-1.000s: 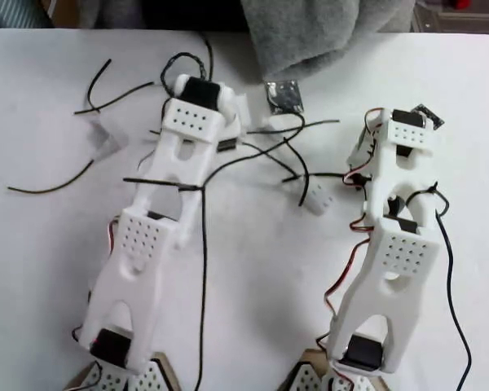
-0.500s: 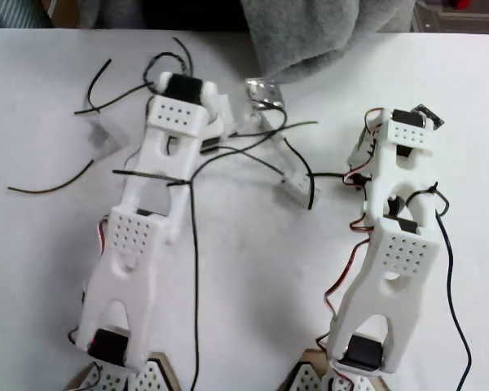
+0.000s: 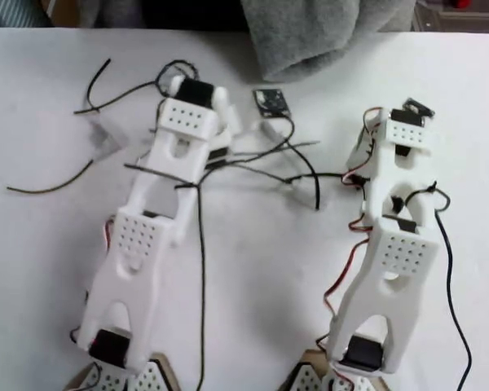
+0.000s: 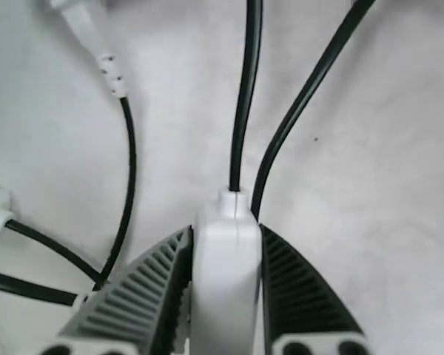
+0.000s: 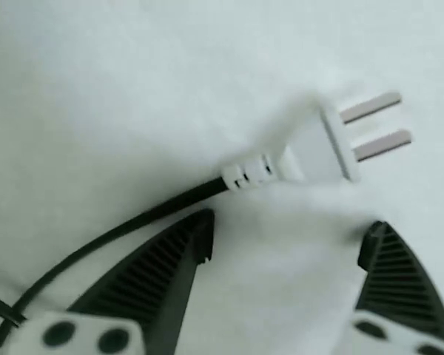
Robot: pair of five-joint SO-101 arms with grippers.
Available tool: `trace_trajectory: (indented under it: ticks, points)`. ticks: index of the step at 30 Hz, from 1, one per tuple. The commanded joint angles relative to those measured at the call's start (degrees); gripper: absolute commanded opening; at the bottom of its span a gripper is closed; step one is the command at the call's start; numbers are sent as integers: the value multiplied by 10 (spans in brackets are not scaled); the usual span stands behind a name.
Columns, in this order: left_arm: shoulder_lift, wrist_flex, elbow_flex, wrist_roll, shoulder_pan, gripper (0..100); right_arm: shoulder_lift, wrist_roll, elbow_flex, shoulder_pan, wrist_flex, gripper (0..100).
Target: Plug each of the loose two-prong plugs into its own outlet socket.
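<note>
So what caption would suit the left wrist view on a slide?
Left gripper shut on a white corded connector, black cords lying across the white table.

Robotics lab bench, white table [image 3: 261, 269], printed arms [image 3: 143, 244], loose wires [image 3: 316, 191]

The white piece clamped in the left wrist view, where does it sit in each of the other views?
Left wrist view: the white piece, clamped by the left gripper, a black cable leaving its far end.
High view: hidden beneath the left arm's head; cannot pick it out.
Right wrist view: a different plug, prongs bare, lies before the open right gripper.
Shared landmark: the white table.
</note>
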Motion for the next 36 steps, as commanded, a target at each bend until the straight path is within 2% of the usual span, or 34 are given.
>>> trace_trajectory:
  ticks: [1, 6, 9, 17, 24, 28, 33, 36]
  points:
    - [-19, -11, -49, 29, 2, 24, -10, 62, -4, -36, 5, 326]
    - [-19, -14, -52, 34, 1, 24, -34, 116, 0, -70, 27, 326]
    - [-19, -14, -50, 34, 1, 24, -42, 175, -4, -79, 37, 326]
    - [-19, -14, -55, 30, -1, 24, -105, 418, -4, -127, 71, 327]
    - [-19, -8, -50, 33, 1, 24, -217, 617, -1, -129, 178, 328]
    - [-19, -8, -50, 32, 0, 24, -238, 710, 9, -132, 180, 328]
    - [-19, -11, -50, 31, 0, 24, -213, 838, 62, -180, 180, 327]
    - [-19, -11, -50, 31, 0, 24, -196, 869, 75, -214, 179, 326]
